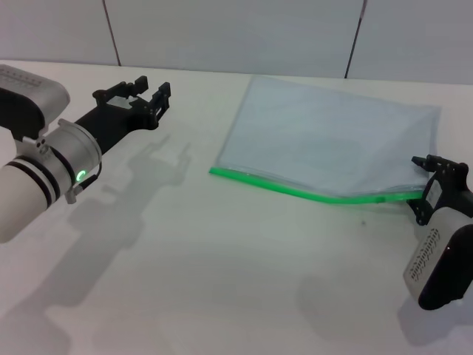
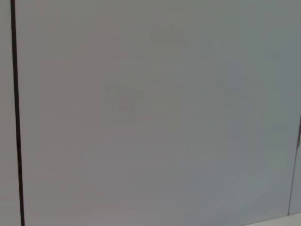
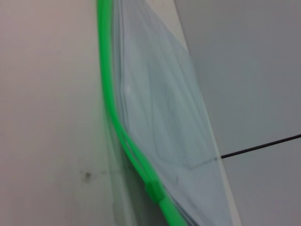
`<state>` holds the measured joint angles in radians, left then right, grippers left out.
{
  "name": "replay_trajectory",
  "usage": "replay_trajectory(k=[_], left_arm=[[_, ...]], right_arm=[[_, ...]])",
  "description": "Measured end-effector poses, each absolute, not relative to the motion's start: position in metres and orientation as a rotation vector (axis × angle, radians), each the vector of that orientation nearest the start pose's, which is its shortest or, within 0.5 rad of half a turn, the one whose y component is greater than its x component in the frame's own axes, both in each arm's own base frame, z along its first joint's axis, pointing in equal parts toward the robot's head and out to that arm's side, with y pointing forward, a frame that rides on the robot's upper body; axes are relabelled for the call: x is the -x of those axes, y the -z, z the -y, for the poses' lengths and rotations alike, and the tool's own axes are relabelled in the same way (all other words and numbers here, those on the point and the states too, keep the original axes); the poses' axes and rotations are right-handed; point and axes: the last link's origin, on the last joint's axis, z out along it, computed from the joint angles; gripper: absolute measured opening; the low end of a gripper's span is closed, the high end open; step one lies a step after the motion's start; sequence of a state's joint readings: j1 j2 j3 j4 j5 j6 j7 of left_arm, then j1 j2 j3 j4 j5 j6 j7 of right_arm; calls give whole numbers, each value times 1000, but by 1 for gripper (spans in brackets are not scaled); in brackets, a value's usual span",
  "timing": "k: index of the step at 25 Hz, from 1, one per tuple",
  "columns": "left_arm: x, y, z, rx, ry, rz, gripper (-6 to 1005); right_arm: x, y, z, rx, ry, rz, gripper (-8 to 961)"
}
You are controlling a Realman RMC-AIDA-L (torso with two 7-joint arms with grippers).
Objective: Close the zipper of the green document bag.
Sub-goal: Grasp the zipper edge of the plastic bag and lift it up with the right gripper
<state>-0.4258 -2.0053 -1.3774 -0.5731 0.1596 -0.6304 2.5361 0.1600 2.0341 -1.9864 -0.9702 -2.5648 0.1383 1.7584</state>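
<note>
Right end effector low at near right, grip state unclear, at green document bag's corner on white desk, zipper along near edge, left end effector parted, raised well apart.

Left pincer raised, right pincer low

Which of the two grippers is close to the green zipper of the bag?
The right gripper, at the zipper's right end; the left gripper hovers far away.
</note>
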Motion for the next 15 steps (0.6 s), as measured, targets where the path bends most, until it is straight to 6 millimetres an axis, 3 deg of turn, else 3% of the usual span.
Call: replay_trajectory(k=[7, 15], left_arm=[[278, 19, -390, 1934, 661, 656, 422], [276, 19, -391, 1936, 665, 654, 422]], right_arm=[[-290, 60, -332, 2046, 411, 388, 424], [-280, 69, -339, 2058, 324, 305, 133]])
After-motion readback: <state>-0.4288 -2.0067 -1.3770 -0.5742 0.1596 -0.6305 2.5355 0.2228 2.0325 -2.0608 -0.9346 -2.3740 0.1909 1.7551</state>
